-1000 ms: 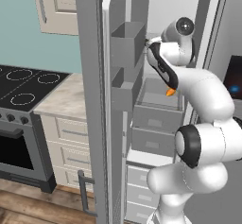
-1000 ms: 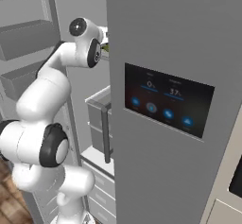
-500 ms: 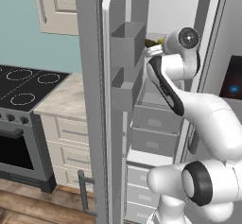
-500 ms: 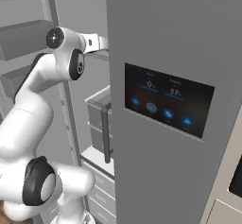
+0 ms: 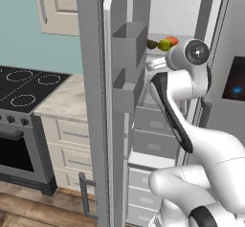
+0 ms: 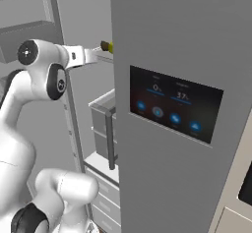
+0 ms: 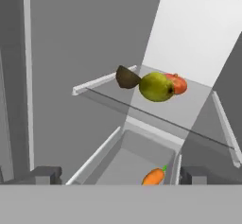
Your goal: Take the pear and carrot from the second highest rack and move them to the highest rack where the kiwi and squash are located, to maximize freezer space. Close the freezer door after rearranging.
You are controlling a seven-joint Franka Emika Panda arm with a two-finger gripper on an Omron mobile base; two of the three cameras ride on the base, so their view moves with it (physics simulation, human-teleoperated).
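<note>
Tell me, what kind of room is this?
It looks like a kitchen. There is a stove beside a counter, and a tall freezer with its door open, holding a pear on a rack.

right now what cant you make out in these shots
- Small orange carrot: its lower part is cut off in the hand view.
- Red-orange squash: partly hidden behind the yellow-green pear.
- Freezer interior: in the right base view the grey fridge door hides most of it.
</note>
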